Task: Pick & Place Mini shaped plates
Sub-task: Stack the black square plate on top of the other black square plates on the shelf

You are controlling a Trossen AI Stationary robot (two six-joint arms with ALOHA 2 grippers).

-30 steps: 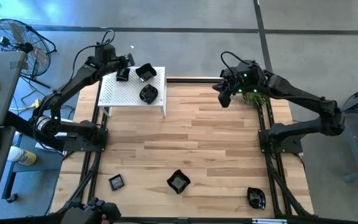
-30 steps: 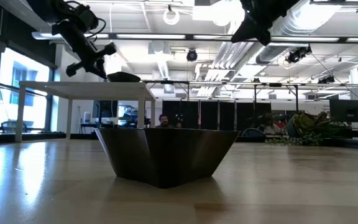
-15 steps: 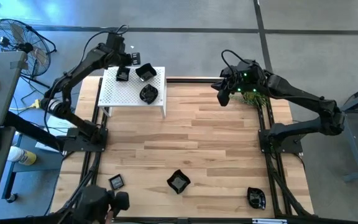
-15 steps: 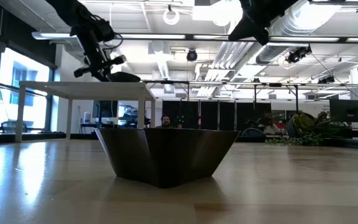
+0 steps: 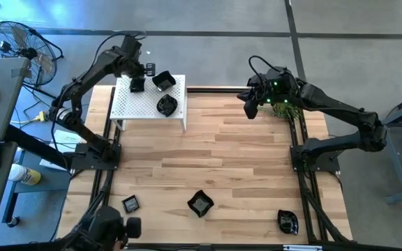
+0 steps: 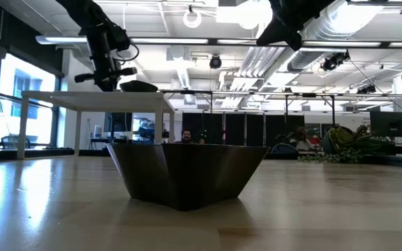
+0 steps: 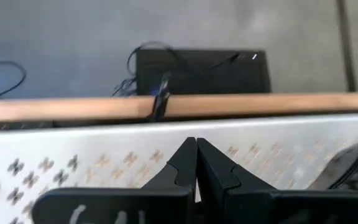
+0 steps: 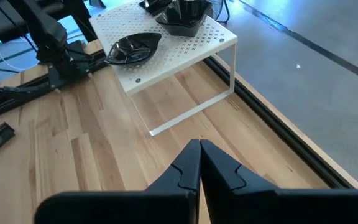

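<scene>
The fingers (image 7: 197, 163) of the left gripper (image 5: 147, 68) are pressed together with nothing between them, and they hang just over the far edge of the white perforated stand (image 5: 128, 106), beside a small square plate (image 5: 137, 84) set there. The right gripper (image 5: 250, 106) is likewise shut and empty, held above the table (image 5: 243, 160) well to the right of the stand, close to the green sprig (image 5: 283, 109).

The risk, as I judge it, is at the stand's edge. The left arm hovers low over crowded plates; a careless sweep could nudge the square plate or the angular bowl-shaped plate (image 5: 163, 81) off the far side, and glossy dishes would slide easily on the perforated top. Fingers closed this tight must open before any next pick, or they will just push a plate along.

By count in the high view: six mini plates in all. Three sit on the stand: the square one, the angular one and a rounder one (image 5: 167, 105) nearer the stand's front edge. Three lie on the table far in front of the stand: a small square (image 5: 131, 203), a hexagonal one (image 5: 200, 203) and a rounded one (image 5: 287, 222). One stand, one sprig, two arms.
</scene>
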